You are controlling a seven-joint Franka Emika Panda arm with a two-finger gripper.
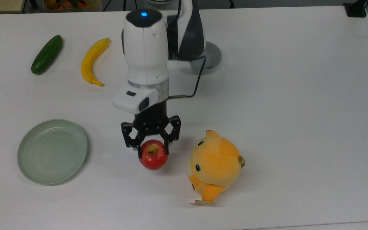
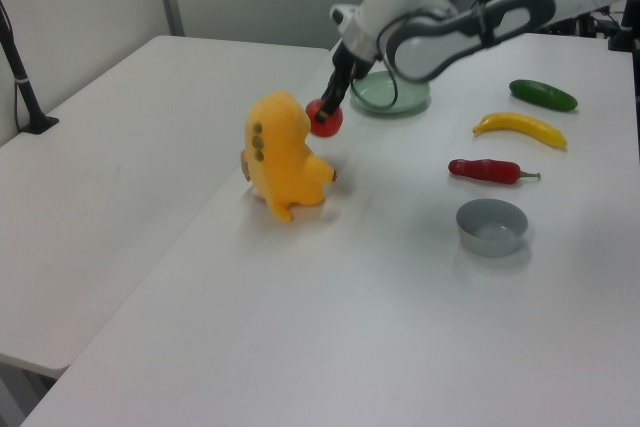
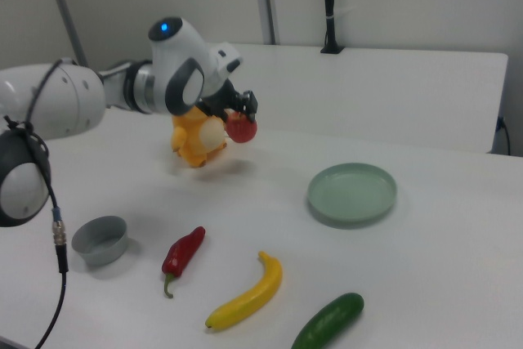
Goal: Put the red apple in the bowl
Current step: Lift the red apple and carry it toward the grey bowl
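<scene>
The gripper (image 1: 152, 147) is clamped on the red apple (image 1: 153, 155), held clear of the table (image 1: 299, 95) toward its front edge in the top view; glossy, round and rigid, it could slip, so a grip across its widest part looks safest.

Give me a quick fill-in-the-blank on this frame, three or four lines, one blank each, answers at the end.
1. The gripper is shut on the red ____.
2. In the left view, the chili pepper lies between the grey bowl and the yellow ____.
3. The apple hangs between the pale green plate and the orange ____ toy.
4. The bowl holds ____.

Missing words: apple; banana; plush; nothing
</scene>
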